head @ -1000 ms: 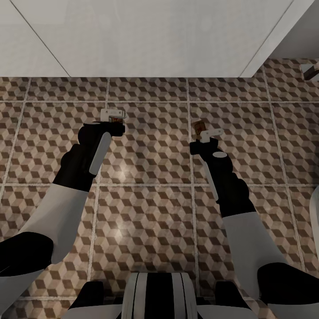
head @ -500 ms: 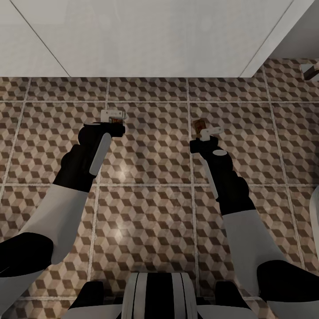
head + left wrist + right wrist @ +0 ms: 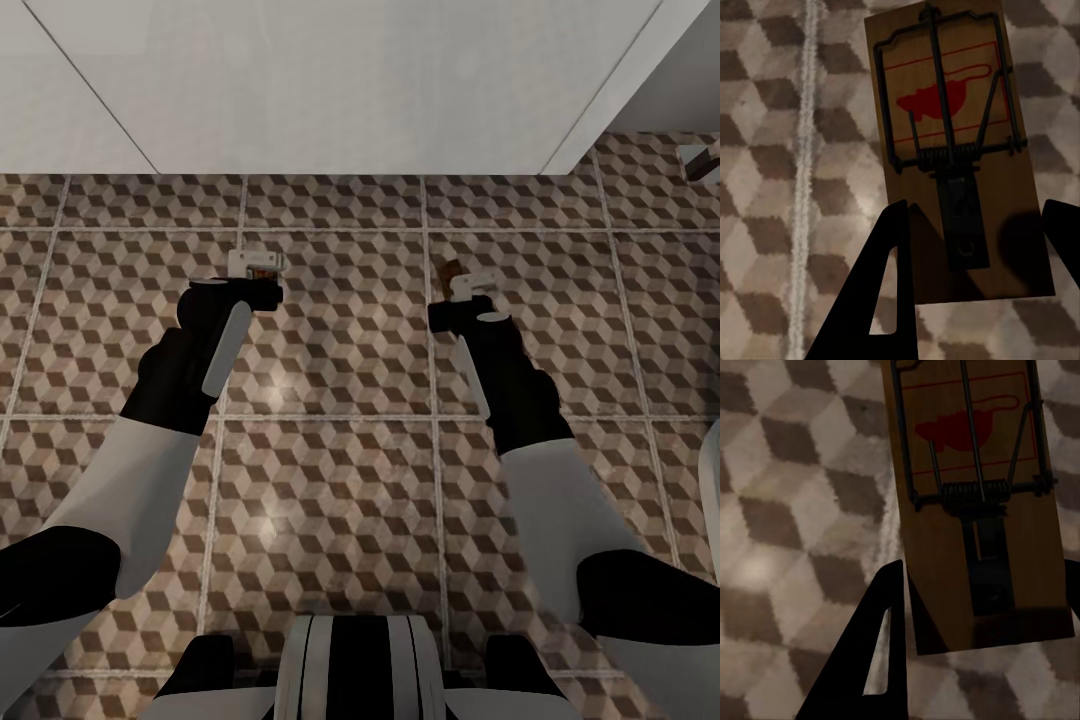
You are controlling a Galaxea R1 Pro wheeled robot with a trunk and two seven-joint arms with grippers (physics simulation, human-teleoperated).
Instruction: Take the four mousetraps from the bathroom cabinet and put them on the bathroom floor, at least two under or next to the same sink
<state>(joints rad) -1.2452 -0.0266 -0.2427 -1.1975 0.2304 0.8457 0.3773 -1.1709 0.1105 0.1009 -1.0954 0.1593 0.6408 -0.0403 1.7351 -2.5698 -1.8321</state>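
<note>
No readable words, numbers or brand names appear anywhere. The only printed mark is a red mouse-shaped silhouette inside a thin red outline on each wooden mousetrap: one on the left mousetrap (image 3: 958, 150), seen in the left wrist view, and one on the right mousetrap (image 3: 979, 502), seen in the right wrist view.

The bathroom floor (image 3: 330, 470) carries brown, beige and white cube-pattern tiles with pale grout lines. Each mousetrap (image 3: 952, 142) (image 3: 979, 502) is a tan wooden board with dark wire parts and a red mouse mark inside red lines. At twelve o'clock, a plain white unit (image 3: 340, 80). Black fingers (image 3: 881, 292) (image 3: 874, 660).
</note>
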